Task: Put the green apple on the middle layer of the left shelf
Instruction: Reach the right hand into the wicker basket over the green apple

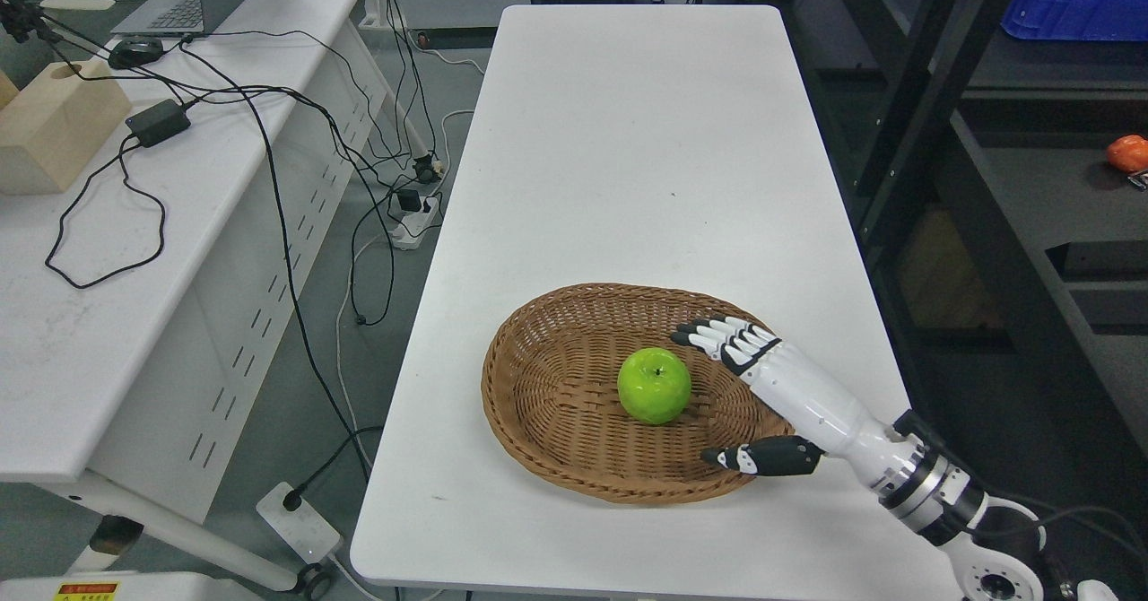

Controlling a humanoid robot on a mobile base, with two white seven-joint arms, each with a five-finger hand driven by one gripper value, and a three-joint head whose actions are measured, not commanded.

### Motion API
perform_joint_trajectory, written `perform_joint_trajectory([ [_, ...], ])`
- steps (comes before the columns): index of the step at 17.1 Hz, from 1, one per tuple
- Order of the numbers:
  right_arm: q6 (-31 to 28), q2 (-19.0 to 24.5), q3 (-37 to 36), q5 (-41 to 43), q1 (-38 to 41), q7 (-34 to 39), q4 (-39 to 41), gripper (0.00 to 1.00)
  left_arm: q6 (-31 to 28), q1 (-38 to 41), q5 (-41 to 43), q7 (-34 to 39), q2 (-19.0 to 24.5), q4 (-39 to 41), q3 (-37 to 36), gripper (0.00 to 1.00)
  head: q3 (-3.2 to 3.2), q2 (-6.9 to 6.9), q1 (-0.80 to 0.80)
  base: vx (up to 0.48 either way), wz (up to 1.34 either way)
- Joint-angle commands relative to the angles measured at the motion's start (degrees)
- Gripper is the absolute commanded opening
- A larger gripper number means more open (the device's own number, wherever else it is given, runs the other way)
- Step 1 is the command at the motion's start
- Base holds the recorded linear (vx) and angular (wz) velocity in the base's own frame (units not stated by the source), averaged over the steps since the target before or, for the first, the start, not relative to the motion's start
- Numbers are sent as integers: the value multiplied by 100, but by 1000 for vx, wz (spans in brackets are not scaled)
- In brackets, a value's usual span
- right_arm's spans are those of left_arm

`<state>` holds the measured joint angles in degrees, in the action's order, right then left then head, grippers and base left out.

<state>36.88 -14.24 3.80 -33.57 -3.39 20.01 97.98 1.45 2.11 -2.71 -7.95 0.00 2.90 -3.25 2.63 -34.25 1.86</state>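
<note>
White table, cabled desk, grey floor, dark shelving

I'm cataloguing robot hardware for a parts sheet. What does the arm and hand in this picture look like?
Only the right arm shows. The right hand has a glossy white back, white finger segments with black joints and tips, and a mostly black thumb. The forearm is smooth white plastic, ending in a black and silver metal ringed wrist joint, with black cables beside it.

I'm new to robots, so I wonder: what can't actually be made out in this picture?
- Head view: the left arm is out of frame.
- The right hand is open beside the green apple in the basket; whether it touches is unclear.
- No shelf on the left shows; the right shelf is cut by the edge.
</note>
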Motion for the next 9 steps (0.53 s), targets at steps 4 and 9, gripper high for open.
perform_joint_trajectory([
  [4,-576,817,1036,-1081,-126,-6,-51,99,4,0,-1,-5,100,0,0,100,0,0,0,0,0],
  [9,-928,448,535,-1011,-285,-6,-69,98,-5,0,-1,-5,100,0,0,100,0,0,0,0,0],
])
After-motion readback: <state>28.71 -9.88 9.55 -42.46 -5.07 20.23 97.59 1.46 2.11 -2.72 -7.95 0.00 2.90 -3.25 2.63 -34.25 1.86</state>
